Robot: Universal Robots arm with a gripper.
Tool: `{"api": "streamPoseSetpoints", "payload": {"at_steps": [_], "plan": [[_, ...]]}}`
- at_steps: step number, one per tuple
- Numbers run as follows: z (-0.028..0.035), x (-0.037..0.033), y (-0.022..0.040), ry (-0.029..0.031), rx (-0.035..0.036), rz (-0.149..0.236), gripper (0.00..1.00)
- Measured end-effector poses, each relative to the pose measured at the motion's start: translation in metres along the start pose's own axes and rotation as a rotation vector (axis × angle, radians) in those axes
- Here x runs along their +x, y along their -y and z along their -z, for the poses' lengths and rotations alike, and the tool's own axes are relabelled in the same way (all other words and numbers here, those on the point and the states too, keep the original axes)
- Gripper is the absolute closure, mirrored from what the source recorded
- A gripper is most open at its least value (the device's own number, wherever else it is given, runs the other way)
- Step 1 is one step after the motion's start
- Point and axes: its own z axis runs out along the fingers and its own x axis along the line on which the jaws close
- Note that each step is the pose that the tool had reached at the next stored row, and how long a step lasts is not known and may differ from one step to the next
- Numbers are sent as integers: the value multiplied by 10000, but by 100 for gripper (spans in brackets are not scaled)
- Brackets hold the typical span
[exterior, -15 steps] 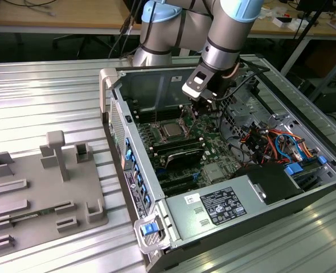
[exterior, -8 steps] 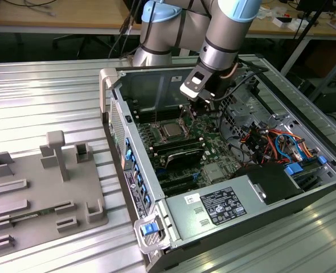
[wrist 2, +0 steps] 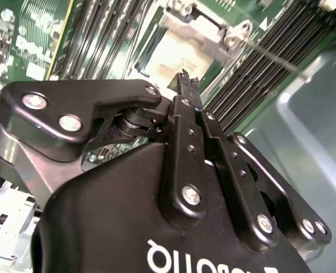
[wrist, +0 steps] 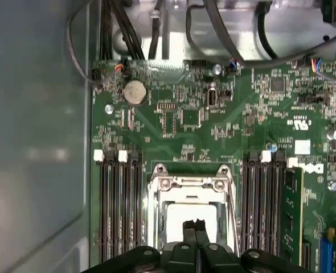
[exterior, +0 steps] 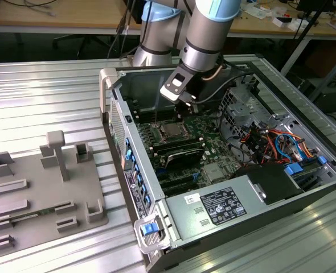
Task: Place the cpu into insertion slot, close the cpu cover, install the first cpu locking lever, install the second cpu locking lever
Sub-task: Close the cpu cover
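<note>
- Ribbed silver metal bench [exterior: 54,96] carries an open computer case [exterior: 128,142] lying on its side; wooden desks and cables cross the room behind.
- On the bench, to the exterior view's left of the case, lies a grey plastic fixture plate [exterior: 42,193] with raised blocks.
- A grey robot arm [exterior: 205,34] reaches down from the far side into the case. Its black claw [exterior: 186,105] hangs just above the green motherboard [wrist: 173,119].
- The claw is clenched: in both wrist views its two fingertips [wrist: 189,230] press flat against each other.
- The cpu [wrist: 176,219], a pale square chip, sits in the socket in the middle of the motherboard, below the claw's tips.
- The cpu cover [wrist: 191,183], a silvery frame, lies down around the cpu, which shows through its open centre.
- A thin wire lever [wrist 2: 270,57] stands up at a slant beside the socket.
- Black memory slots [wrist: 119,210] flank the socket on both sides.
- A power supply [exterior: 222,207] with a white label fills the near end of the case.
</note>
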Motion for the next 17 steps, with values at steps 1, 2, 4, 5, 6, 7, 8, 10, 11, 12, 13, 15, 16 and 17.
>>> {"api": "streamPoseSetpoints", "payload": {"at_steps": [1,2,4,5,6,7,8,10,11,12,13,15,16,17], "plan": [[-4,1,20,0,0,0,89],[-11,1,48,0,0,0,89],[-22,2,90,1,1,2,89],[-27,2,111,1,0,2,89],[-38,3,150,1,0,3,89],[-55,4,188,0,-2,8,89],[-75,5,205,1,-2,9,89],[-130,5,225,1,-2,18,89],[-162,5,228,1,-2,22,89],[-183,6,231,1,-2,23,89],[-202,6,234,2,-2,24,89],[-241,6,238,0,-3,29,89],[-264,6,239,0,-3,33,89],[-284,6,240,1,-2,34,89]]}}
